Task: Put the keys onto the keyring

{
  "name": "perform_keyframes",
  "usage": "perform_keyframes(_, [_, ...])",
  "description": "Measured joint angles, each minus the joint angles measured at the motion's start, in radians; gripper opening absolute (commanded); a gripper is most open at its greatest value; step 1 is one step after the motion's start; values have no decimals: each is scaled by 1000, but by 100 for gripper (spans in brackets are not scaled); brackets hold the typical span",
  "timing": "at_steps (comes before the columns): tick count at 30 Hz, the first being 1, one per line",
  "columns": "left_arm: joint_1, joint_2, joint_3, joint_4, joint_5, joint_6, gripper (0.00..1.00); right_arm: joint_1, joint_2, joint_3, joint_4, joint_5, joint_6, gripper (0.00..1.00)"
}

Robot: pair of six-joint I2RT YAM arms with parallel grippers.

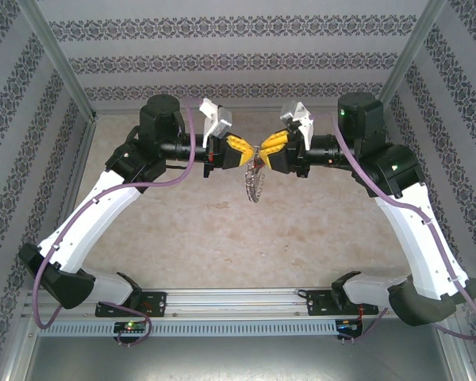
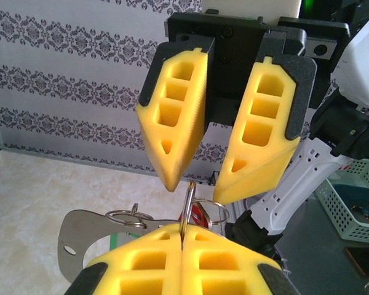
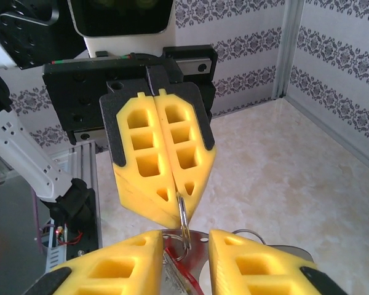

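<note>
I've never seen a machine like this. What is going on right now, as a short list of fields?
setting: two arms meeting above a marbled table
left tool: shut, pinching a small metal ring
right tool: open, one finger on each side of that ring
keyring: dangling beneath the two tools
red tag: close behind the ring; the key itself is not clear
</note>
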Motion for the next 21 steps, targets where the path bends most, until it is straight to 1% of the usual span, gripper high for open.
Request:
perform_keyframes(3, [0,0,-2,5,0,-6,0,0,0,-2,8,-12,7,21])
perform_keyframes(8, [0,-1,-5,13,0,-14,0,0,0,-5,14,-25,19,4])
perform_keyframes(10, [0,-4,-8,14,0,-16,0,0,0,-5,17,-25,18,0])
perform_keyframes(18, [0,-11,-14,18,0,-17,0,0,0,-5,18,-30,16,0])
perform_keyframes(20, [0,-11,-14,19,0,-17,0,-5,0,-5,18,-34,19,13])
perform_keyframes(21, [0,-11,-14,20,0,-18,0,-5,0,-5,19,-36,19,16])
